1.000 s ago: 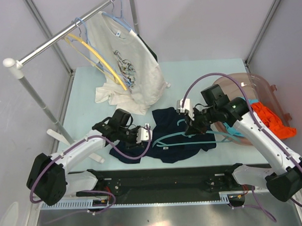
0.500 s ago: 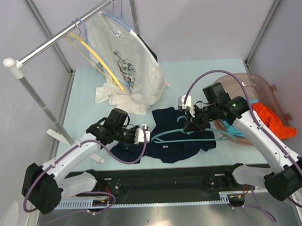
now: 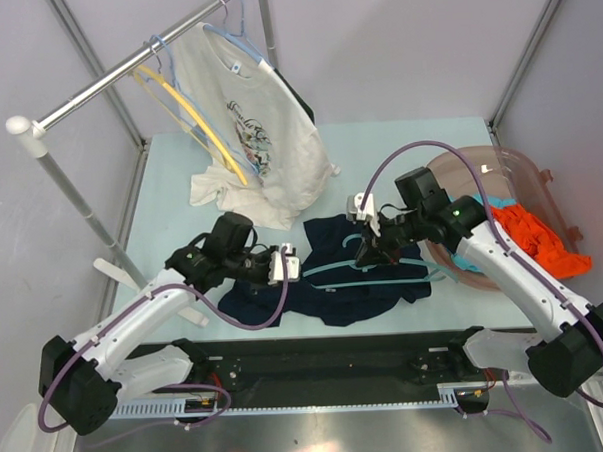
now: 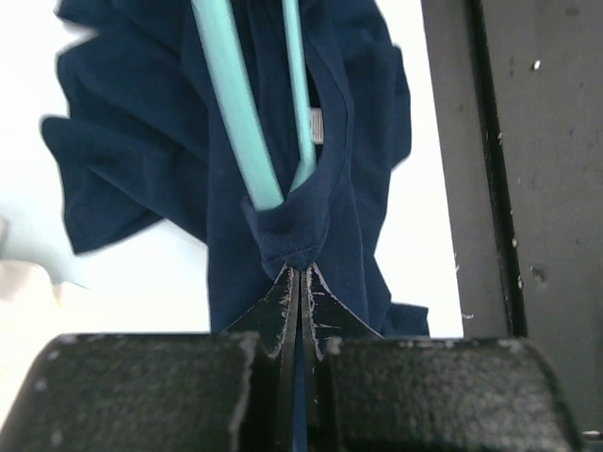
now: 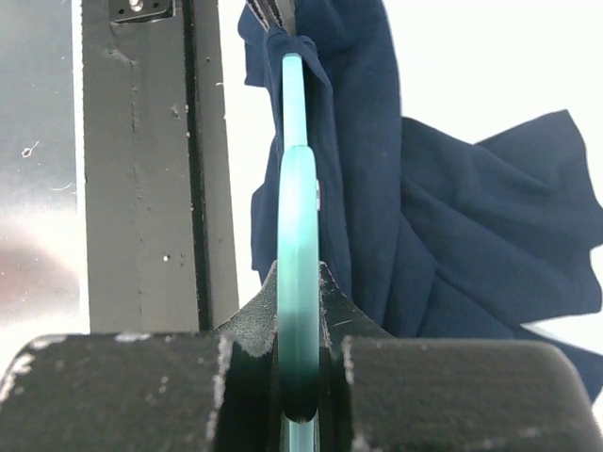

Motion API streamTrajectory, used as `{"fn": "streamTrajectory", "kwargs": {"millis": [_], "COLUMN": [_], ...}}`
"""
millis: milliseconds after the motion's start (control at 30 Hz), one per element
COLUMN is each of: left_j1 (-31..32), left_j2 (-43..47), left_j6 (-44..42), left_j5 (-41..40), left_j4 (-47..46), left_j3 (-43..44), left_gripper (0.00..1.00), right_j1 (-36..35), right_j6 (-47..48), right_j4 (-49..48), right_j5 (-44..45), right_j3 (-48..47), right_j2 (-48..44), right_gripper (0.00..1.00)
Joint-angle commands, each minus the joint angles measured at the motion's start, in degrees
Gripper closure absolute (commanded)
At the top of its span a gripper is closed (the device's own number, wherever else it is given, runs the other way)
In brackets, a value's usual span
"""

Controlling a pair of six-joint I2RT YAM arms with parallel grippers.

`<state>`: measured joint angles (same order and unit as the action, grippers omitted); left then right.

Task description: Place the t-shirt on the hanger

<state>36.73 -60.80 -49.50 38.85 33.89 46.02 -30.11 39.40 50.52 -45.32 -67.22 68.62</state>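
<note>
Left gripper (image 4: 299, 280) jaws pinched together on t-shirt (image 4: 122, 160) fold; right gripper (image 5: 299, 280) clamps hanger (image 5: 297, 188), its tip hidden in the fabric

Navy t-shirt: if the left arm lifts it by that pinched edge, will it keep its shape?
Probably floppy: the navy t-shirt lies creased and bunched, so it should sag below where the left fingers pinch it. Likely light: thin fabric folds flat between the shut fingers. It may drag on the teal hanger, whose end sits in the fold.
</note>
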Motion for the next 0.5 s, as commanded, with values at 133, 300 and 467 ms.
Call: {"fn": "streamTrajectory", "kwargs": {"millis": [133,300,467], "left_j1": [3.08,4.05,4.31], "left_j2": [1.82,0.94,0.33], "left_j6": [4.23,4.93,7.74], "left_j5": [3.07,2.63,3.07], "left_j4": [-2.77,-4.18,-6.29], "left_j3": [4.96,5.22,6.19], "left_gripper": [1.00,1.00,1.00], "right_j1": [-5.22,-7.07,-9.70], "right_j6": [-2.39,-4.76,-4.86], "right_j4": [-11.58,-17.28,-20.28], "right_j5": [-0.73,-1.17,-1.44], "right_j3": [1.83,2.18,2.18], "right_j2": [2.48,4.24,6.79], "right_gripper": [1.00,1.00,1.00]}}
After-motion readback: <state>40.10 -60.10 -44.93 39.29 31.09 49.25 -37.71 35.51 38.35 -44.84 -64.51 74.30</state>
